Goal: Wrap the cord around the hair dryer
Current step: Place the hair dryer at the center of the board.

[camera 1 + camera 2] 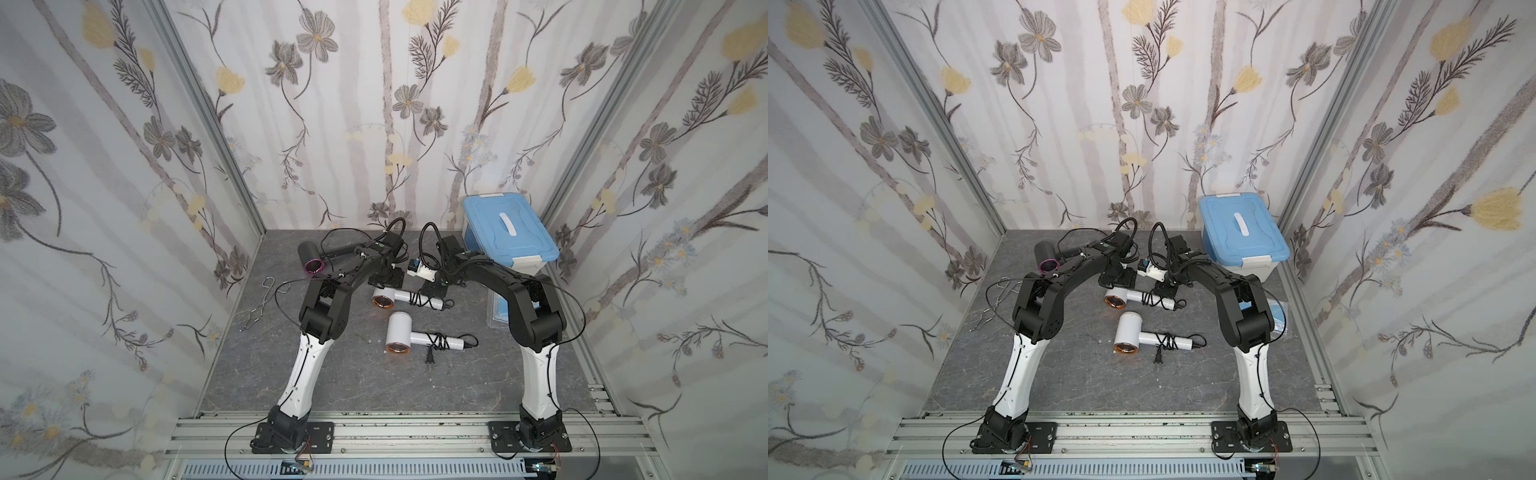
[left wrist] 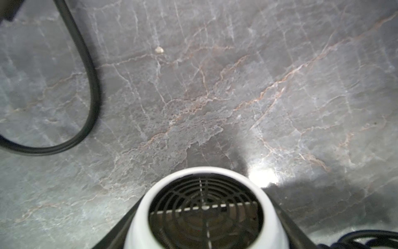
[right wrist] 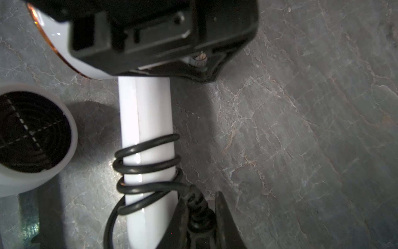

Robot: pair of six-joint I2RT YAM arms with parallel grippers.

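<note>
A white hair dryer [image 1: 400, 296] [image 1: 1133, 296] lies at the middle back of the table. Its black cord [image 1: 417, 298] [image 3: 148, 163] is coiled several times around the white handle [image 3: 146, 112]. My left gripper [image 1: 384, 279] [image 2: 204, 215] is shut on the dryer's barrel; the rear grille [image 2: 204, 207] shows between the jaws. My right gripper [image 1: 434, 291] [image 3: 200, 197] sits beside the handle's end. It is shut on the ribbed plug end of the cord [image 3: 199, 207], just past the last coil.
A second white dryer [image 1: 401, 336] with a wrapped cord lies nearer the front, its plug [image 1: 429, 358] beside it. A black dryer with a pink ring [image 1: 311, 254] lies at the back left, wire tongs [image 1: 262, 305] on the left. A blue-lidded box [image 1: 509, 232] stands at the back right.
</note>
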